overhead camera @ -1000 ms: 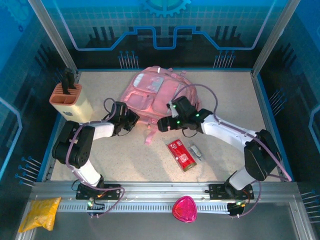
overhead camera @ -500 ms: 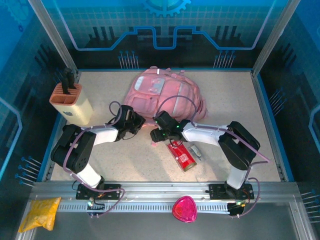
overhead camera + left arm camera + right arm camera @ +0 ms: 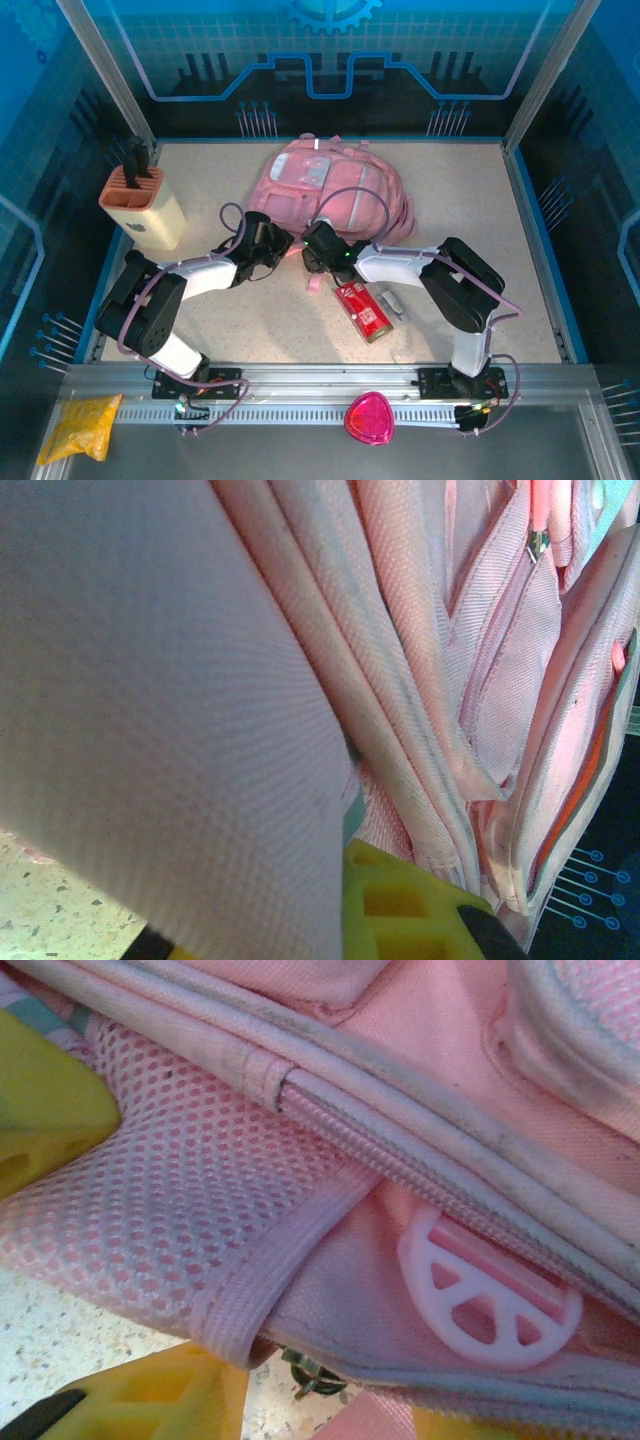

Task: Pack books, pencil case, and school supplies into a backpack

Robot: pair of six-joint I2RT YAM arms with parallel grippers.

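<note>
The pink backpack lies at the table's back middle. My left gripper is at its near left edge, shut on a fold of the pink fabric, which drapes over one yellow finger. My right gripper is at the near edge, close beside the left one, its yellow fingers closing on the backpack's mesh panel. The red pencil case lies on the table just in front of the right gripper. The small grey-white school supplies piece lies to its right. The books are out of view.
A beige knife block stands at the table's left edge. On the metal front ledge lie a yellow plastic bag and a pink-red heart-shaped thing. A white plastic strap buckle sits by the right gripper.
My right gripper swung left to the backpack's near edge and its jaws narrowed onto the mesh. The backpack bulged up and shifted right. The left gripper crept slightly right, still shut.
</note>
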